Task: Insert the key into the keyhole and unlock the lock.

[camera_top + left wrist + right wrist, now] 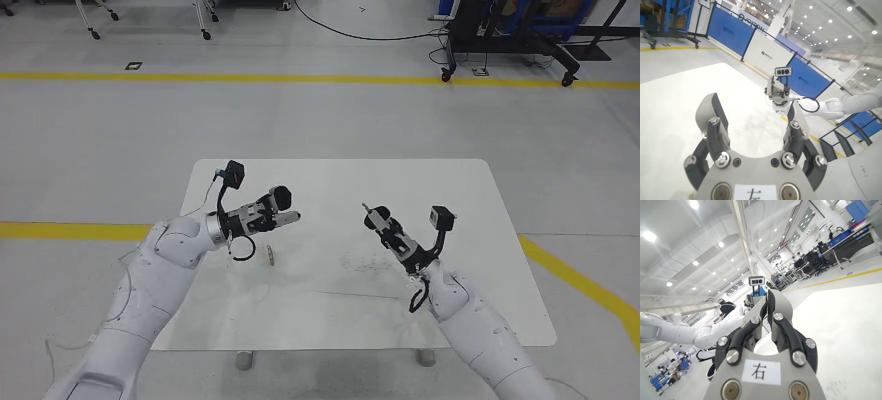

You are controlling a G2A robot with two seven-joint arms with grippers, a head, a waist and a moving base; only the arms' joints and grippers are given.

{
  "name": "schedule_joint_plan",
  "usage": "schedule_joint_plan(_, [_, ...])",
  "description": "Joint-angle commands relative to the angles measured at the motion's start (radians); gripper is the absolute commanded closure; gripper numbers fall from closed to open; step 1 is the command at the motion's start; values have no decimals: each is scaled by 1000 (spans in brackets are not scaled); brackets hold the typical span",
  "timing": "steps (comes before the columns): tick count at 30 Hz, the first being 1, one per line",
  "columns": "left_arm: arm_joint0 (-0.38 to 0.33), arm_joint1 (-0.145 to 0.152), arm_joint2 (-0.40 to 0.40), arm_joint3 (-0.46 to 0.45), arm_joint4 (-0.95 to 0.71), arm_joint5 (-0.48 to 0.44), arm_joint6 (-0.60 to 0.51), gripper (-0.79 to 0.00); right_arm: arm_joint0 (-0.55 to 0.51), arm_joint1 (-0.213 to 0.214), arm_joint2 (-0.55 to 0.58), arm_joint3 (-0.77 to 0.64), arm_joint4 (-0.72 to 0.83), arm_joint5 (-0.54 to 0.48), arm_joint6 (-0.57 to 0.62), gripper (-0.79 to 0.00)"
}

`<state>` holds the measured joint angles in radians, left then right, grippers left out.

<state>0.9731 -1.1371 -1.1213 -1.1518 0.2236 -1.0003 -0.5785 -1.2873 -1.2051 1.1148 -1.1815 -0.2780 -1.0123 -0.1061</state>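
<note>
A small pale lock lies on the white table, left of the middle. Just above and beyond it, my left gripper hangs over the table, open, with nothing between its fingers. To the right of the middle my right gripper is raised off the table and points toward the left arm. Its jaws are pressed together, and a thin metal sliver, apparently the key, sticks out of the tips. The left wrist view shows the right gripper across the table, shut.
Faint dark scuff marks stain the tabletop between the arms. The rest of the table is bare white surface. Yellow floor lines run behind and beside it, and a wheeled rack stands far at the back right.
</note>
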Motion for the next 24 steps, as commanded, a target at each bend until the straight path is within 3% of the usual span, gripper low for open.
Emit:
schedule_joint_plan(1, [64, 19, -77, -105, 177, 66, 48, -785, 1, 0, -1, 0, 2, 0, 1, 0])
schedule_joint_plan(6, [276, 63, -228, -447, 608, 342, 24, -785, 1, 0, -1, 0, 2, 0, 1, 0])
schedule_joint_plan(9, [405, 77, -258, -632, 798, 490, -84, -785, 1, 0, -1, 0, 2, 0, 1, 0])
schedule_joint_plan(11, [456, 80, -248, -698, 852, 557, -179, -785, 1, 0, -1, 0, 2, 0, 1, 0])
schedule_joint_plan(15, [461, 72, -171, -721, 886, 663, -294, -785, 1, 0, -1, 0, 2, 0, 1, 0])
schedule_joint_plan(24, [288, 28, 10, -515, 877, 818, -349, -785, 1, 0, -1, 0, 2, 0, 1, 0])
